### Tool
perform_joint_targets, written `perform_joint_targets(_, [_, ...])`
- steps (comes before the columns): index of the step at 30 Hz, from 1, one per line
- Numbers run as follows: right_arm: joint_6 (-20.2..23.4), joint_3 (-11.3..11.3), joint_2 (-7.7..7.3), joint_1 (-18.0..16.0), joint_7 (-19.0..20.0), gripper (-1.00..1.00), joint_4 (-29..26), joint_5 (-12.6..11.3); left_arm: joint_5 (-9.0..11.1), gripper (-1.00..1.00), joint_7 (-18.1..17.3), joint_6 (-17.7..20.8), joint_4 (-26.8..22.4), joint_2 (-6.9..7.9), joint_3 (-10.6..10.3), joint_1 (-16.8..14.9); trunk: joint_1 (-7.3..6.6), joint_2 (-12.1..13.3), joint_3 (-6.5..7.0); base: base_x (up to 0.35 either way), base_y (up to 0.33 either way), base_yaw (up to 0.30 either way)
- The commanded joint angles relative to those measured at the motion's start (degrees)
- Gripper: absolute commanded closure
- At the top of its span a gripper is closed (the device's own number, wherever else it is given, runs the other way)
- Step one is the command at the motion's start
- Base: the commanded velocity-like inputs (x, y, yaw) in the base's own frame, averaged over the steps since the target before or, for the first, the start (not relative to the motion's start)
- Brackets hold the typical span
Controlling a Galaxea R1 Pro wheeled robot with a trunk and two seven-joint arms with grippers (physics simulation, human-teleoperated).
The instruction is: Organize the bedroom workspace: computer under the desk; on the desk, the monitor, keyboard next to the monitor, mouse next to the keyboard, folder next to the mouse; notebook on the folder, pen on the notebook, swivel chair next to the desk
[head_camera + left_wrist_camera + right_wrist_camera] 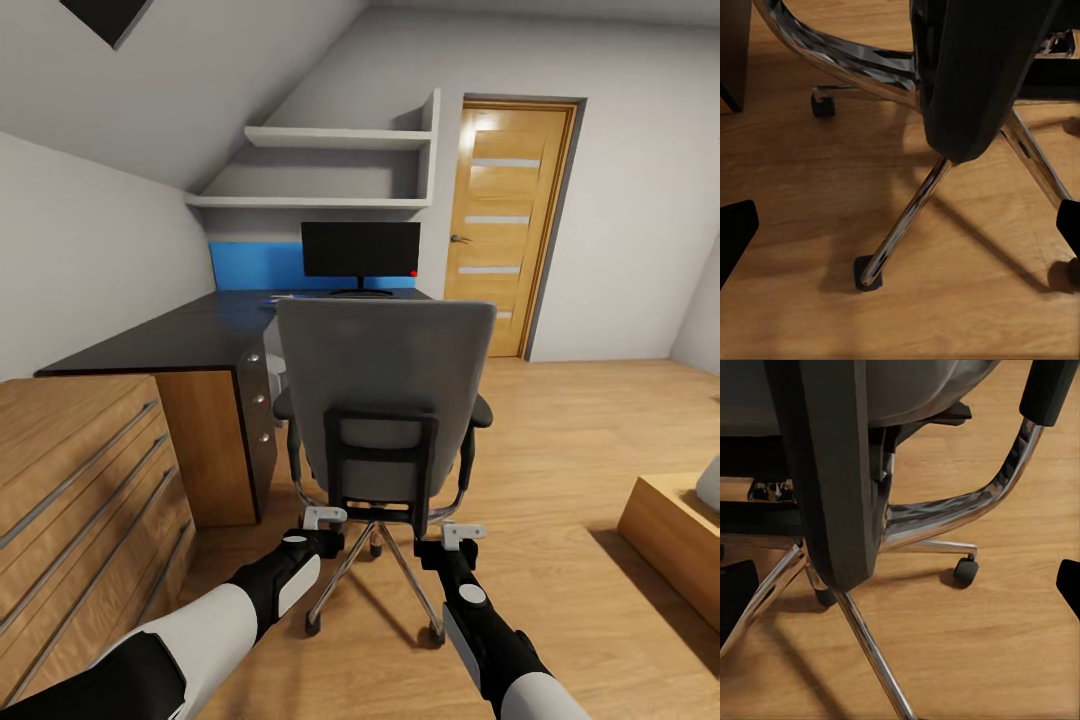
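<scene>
A dark desk (190, 335) runs along the left wall, with the monitor (360, 249) upright at its far end, screen facing the room. The swivel chair (385, 385) stands just beside the desk, backrest toward the robot, seat facing the monitor. The left gripper (325, 517) and right gripper (462, 533) sit low behind the chair, both spread open and holding nothing.
</scene>
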Motion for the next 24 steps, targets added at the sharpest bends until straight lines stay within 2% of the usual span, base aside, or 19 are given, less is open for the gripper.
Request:
perform_joint_targets(1, [0.0, 0.0, 0.01, 0.0, -0.4, -1.00, 0.0, 0.6, 0.2, -1.00, 0.3, 0.2, -0.1, 0.00, -0.3, 0.0, -0.01, 0.0, -0.06, -0.009, -0.005, 0.000])
perform_joint_targets(19, [0.0, 0.0, 0.06, -0.1, -0.3, -1.00, 0.2, 0.5, 0.2, -1.00, 0.3, 0.2, -0.1, 0.00, -0.3, 0.0, -0.01, 0.0, -0.06, -0.002, -0.001, 0.000])
perform_joint_targets(24, [-0.1, 0.1, 0.25, 0.0, -0.4, -1.00, 0.3, 0.7, 0.3, -1.00, 0.3, 0.1, -0.1, 0.00, -1.5, 0.0, -0.01, 0.0, -0.06, 0.000, 0.000, 0.000])
